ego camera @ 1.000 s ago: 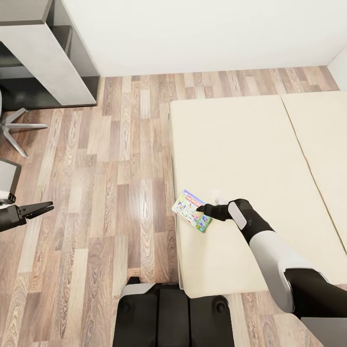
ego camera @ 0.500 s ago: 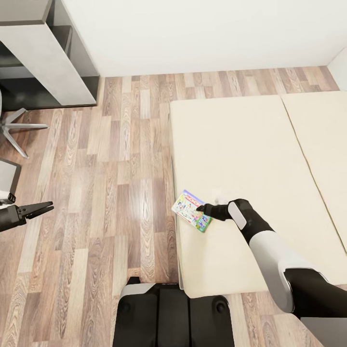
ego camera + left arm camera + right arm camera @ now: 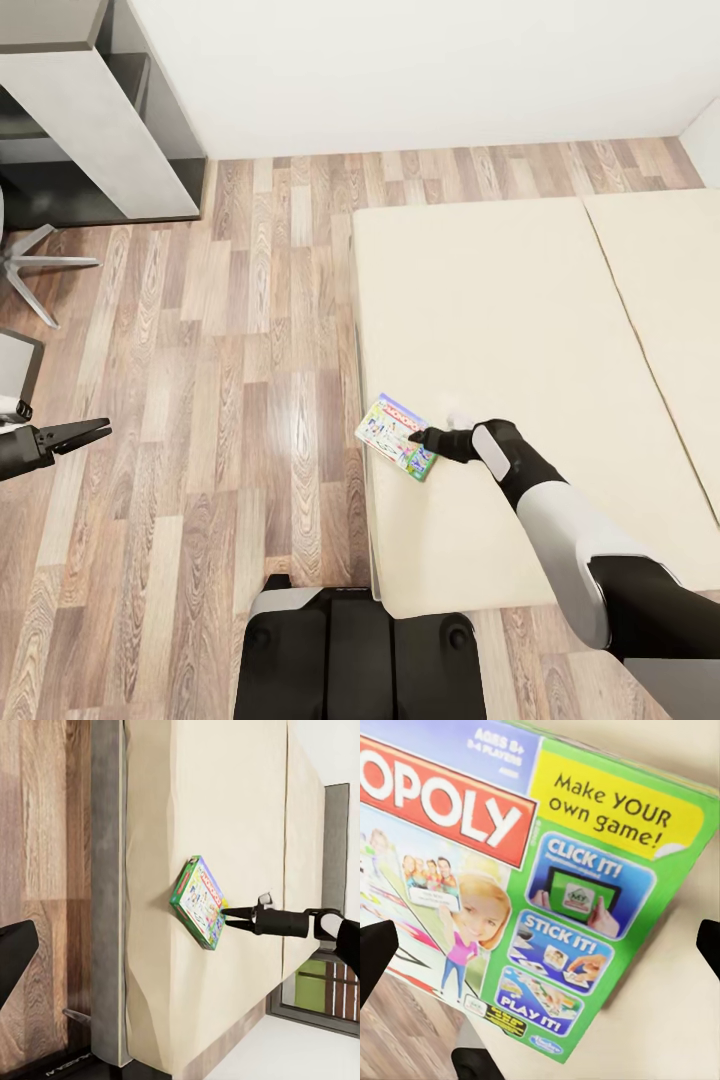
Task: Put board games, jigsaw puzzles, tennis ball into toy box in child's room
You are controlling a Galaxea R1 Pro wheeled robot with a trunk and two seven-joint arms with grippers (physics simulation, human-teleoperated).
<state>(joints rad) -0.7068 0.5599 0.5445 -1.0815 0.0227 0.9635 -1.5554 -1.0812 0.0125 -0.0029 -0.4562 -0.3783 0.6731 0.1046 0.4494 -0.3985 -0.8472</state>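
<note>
The robot's dark base (image 3: 360, 655) is seen nearest, at the foot of the wooden floor (image 3: 250, 400). The left tool (image 3: 95, 432) is held over the floor with its jaws wide open, clasping nothing. The right tool (image 3: 418, 436) is spread wide at the edge of the green-edged board game (image 3: 397, 437), not clenched on it. That box lies at the left edge of the bed (image 3: 500, 300). A grey desk (image 3: 90, 110) stands beyond.

Board game (image 3: 540, 892) reads "OPOLY" — "Make YOUR own game!", "CLICK IT!"
</note>
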